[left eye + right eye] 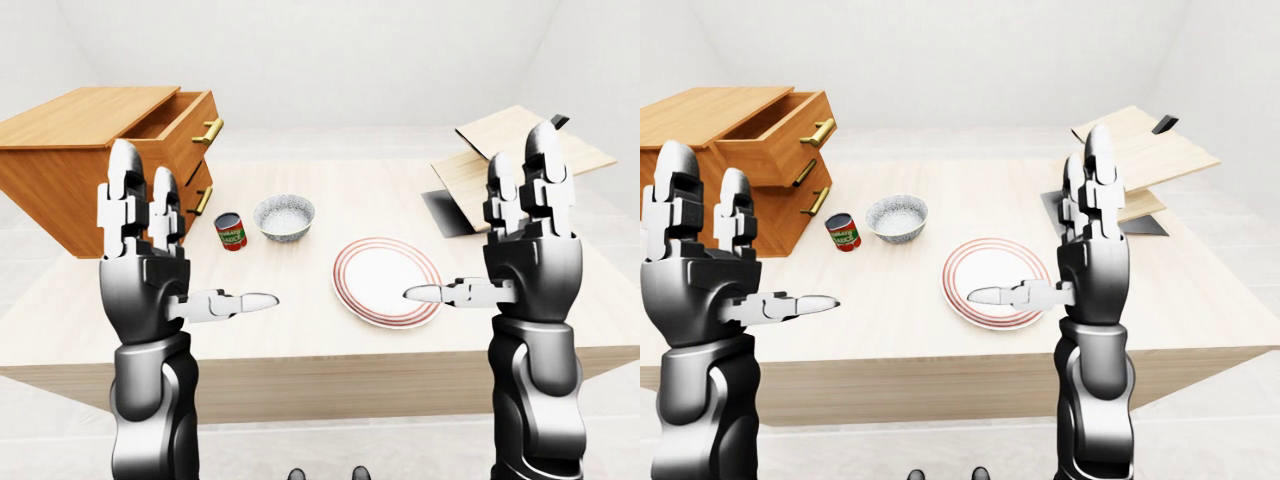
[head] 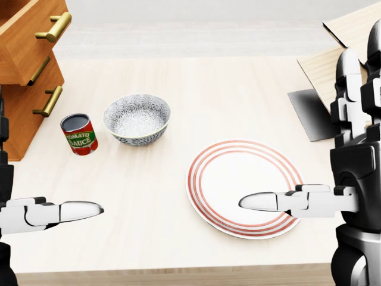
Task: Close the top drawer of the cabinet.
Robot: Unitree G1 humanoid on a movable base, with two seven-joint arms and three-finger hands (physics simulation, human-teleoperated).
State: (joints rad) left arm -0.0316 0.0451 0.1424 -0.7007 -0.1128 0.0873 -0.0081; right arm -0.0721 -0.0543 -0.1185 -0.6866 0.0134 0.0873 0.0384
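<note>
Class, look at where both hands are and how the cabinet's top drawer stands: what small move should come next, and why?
Probably move the left hand up and toward the top drawer front near its brass handle. The drawer stands pulled out of the cabinet, and both the left and the right hand hover open over the table, touching nothing.

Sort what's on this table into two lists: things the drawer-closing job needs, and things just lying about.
Belongs to the job:
- cabinet
- top drawer, pulled open
- left hand, open, nearer the cabinet
- right hand, open

Just lying about:
- tomato sauce can
- patterned bowl
- red-ringed plate
- wooden boards at the table's right
</note>
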